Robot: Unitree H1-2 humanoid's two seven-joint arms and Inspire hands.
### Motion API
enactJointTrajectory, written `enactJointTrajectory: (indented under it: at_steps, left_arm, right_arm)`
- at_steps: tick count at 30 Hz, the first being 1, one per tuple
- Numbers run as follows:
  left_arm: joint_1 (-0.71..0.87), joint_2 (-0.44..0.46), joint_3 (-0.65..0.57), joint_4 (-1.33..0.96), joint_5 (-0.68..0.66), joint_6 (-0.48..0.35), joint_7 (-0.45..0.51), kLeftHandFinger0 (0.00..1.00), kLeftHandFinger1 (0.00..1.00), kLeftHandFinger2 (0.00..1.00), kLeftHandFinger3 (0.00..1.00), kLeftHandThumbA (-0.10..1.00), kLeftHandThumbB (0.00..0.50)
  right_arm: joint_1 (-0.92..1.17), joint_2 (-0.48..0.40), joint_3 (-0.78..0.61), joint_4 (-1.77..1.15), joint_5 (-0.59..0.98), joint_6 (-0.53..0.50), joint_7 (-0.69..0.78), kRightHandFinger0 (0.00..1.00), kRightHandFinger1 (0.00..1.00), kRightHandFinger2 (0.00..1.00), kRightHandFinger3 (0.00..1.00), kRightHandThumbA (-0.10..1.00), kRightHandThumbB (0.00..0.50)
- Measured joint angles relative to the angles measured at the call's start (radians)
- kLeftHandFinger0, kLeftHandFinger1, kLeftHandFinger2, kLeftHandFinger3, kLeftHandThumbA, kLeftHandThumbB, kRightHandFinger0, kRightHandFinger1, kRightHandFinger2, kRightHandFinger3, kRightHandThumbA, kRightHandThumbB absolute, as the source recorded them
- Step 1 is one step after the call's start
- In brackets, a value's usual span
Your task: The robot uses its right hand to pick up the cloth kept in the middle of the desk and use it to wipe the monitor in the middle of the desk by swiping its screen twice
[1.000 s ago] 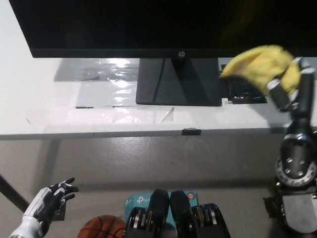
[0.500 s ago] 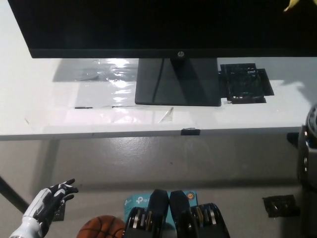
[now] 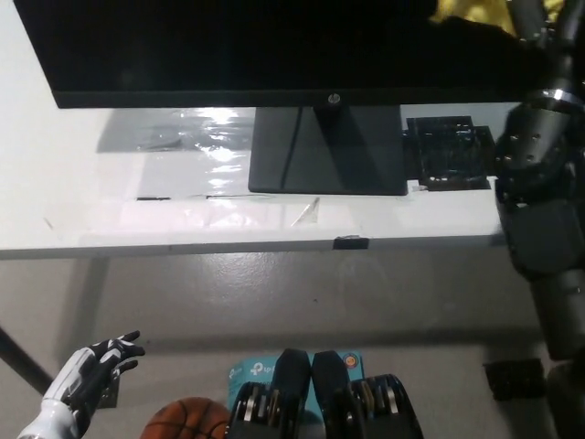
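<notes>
At lower left, the white left hand rests below the desk, fingers spread and empty, beside a basketball. The black monitor stands at centre. At upper right, the black right hand grips the yellow cloth against the screen's right end.

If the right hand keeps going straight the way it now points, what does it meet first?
Most likely the monitor. The right hand, shut on the yellow cloth, reaches up over the screen's top right, cloth leading. Depth is unclear from this steep view, so whether they are touching is unclear.
</notes>
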Motion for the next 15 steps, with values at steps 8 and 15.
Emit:
enactJointTrajectory:
  at_steps: [8, 15]
  left_arm:
    - [-0.001, 0.0, -0.003, -0.002, 0.0, 0.001, 0.0, 0.96, 0.88, 0.92, 1.0, 0.62, 0.115]
    - [0.0, 0.0, -0.005, -0.004, 0.001, 0.002, 0.0, 0.95, 0.87, 0.91, 1.0, 0.6, 0.099]
  right_arm:
    - [-0.084, -0.029, 0.107, 0.185, -0.057, -0.009, -0.067, 0.0, 0.0, 0.22, 0.26, -0.1, 0.166]
    - [-0.091, 0.009, 0.143, 0.21, -0.061, -0.006, -0.096, 0.0, 0.0, 0.18, 0.11, -0.1, 0.102]
